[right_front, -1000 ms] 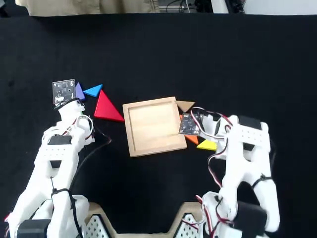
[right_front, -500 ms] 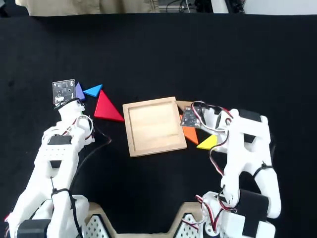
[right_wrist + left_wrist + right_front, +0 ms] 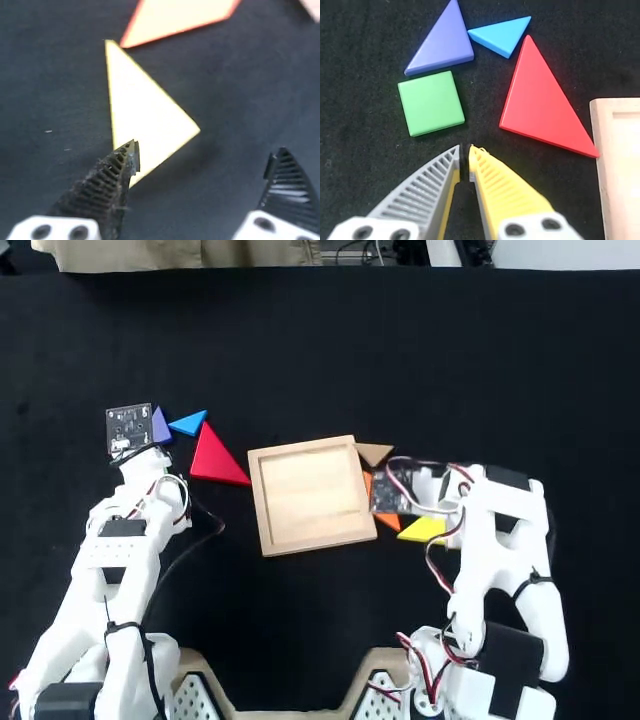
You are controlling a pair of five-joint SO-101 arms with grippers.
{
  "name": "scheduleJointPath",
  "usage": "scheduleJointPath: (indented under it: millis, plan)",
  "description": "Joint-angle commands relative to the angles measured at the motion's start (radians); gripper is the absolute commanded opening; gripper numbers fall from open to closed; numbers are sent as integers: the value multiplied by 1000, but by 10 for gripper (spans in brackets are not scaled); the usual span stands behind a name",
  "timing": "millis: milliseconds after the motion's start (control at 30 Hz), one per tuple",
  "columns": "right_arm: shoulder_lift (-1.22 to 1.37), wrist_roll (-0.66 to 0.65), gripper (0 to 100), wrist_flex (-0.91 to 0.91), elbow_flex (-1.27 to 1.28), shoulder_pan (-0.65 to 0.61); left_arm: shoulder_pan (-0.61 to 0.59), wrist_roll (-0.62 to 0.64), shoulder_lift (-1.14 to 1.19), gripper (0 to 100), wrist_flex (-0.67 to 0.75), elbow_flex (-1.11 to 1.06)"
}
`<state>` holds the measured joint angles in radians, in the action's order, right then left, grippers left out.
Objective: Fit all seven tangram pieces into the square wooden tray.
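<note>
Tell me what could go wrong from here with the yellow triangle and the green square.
1. The right gripper is open with one fingertip over the edge of the yellow triangle; closing may tip or skid it toward the orange piece.
2. The left gripper, shut close to the green square, might nudge it if lowered.
</note>
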<state>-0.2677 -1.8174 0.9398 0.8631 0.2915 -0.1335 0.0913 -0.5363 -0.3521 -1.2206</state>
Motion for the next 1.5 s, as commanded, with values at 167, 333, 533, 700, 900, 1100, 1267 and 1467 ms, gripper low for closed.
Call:
scheduleJointPath:
  millis: [167,333,533,700,900,1100,1267,1467]
  plan:
    - [-1,-54,397,37,27,14,4,5,0,47,23,7]
    - [42,-52,396,-94,82,17,4,5,0,47,23,7]
    - [219,12,396,-143,-12,14,4,5,0,47,23,7]
    - [320,18,396,-23,-147,12,4,5,0,47,23,7]
    - [392,18,392,69,-246,12,4,5,0,47,23,7]
    - [440,18,315,143,-312,-6,4,5,0,47,23,7]
    - [443,18,345,146,-318,-8,4,5,0,47,23,7]
    - [437,18,351,140,-323,-8,4,5,0,47,23,7]
